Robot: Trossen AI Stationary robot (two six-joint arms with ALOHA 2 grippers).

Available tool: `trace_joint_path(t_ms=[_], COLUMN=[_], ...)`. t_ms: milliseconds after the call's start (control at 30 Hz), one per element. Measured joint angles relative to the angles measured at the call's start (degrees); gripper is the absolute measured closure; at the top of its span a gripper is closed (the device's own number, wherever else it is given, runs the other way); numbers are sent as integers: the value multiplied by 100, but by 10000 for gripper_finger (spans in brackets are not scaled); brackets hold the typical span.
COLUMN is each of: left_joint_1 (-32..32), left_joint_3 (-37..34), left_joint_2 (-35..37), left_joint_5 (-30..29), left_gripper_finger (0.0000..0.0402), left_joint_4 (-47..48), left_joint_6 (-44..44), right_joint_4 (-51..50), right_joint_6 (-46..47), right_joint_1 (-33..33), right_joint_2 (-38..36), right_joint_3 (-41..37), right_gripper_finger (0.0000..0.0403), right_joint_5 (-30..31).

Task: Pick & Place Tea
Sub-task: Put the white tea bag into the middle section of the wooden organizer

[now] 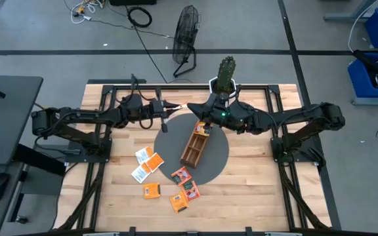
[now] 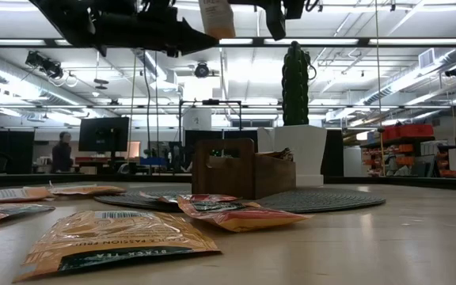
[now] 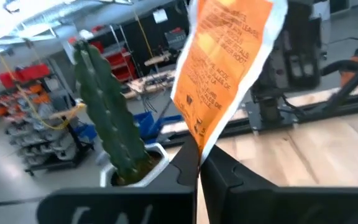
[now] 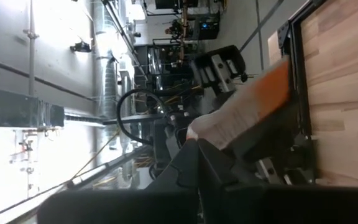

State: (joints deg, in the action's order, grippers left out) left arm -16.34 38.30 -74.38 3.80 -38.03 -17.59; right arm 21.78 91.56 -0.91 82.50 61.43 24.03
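High view: both arms meet above centre of frame, over the far end of the wooden tray on the round grey mat. Left gripper and right gripper close together there, with a sliver of orange just visible between them. Loose sachets scattered lower centre on the table, near the tray's lower end, none in reach yet.

Low view: one sachet hangs at top centre, pinched from above, well clear of the tray at mid frame. More sachets lie flat along the lower left.

Left wrist view: left fingers pressed together at bottom centre on the lower edge of the orange sachet, which stands up through the upper centre. Cactus at left, in a white pot.

Right wrist view: right fingers shut at lower centre on a pale corner of the same sachet, orange body running to upper right.

Apparently a hand-over between the grippers. To do well: confirm a firm hold on one side before slackening the other, avoid pulling the paper in opposite directions, then lower edge-first into a tray slot.
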Motion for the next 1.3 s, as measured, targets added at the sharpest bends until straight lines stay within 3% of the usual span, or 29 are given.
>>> trace_joint_path(t_ms=[267, 500, 700, 800, 1000, 1300], left_joint_1=[-29, -262, -384, -412, -456, -476], left_joint_3=[3, 4, 2, 2, 4, 2], left_joint_2=[132, 421, 480, 433, 420, 416], left_joint_5=[310, 1384, 2490, 2761, 3038, 3542], left_gripper_finger=[398, 398, 399, 399, 399, 399], left_joint_4=[515, 1129, 1483, 1547, 2041, 3041], left_joint_6=[811, 1687, 2081, 2182, 2431, 2581], right_joint_4=[9, -202, -815, -1702, -4426, -6477], right_joint_6=[-789, -2413, -3343, -4152, -5520, -6911], right_joint_1=[-2, -2, -2, 36, 296, 662], right_joint_2=[-114, -664, -952, -913, -457, 910], right_joint_3=[0, 0, 95, 572, 2067, 4122], right_gripper_finger=[365, 319, 309, 309, 306, 275], right_joint_5=[-422, -540, -908, -1136, -1484, -2865])
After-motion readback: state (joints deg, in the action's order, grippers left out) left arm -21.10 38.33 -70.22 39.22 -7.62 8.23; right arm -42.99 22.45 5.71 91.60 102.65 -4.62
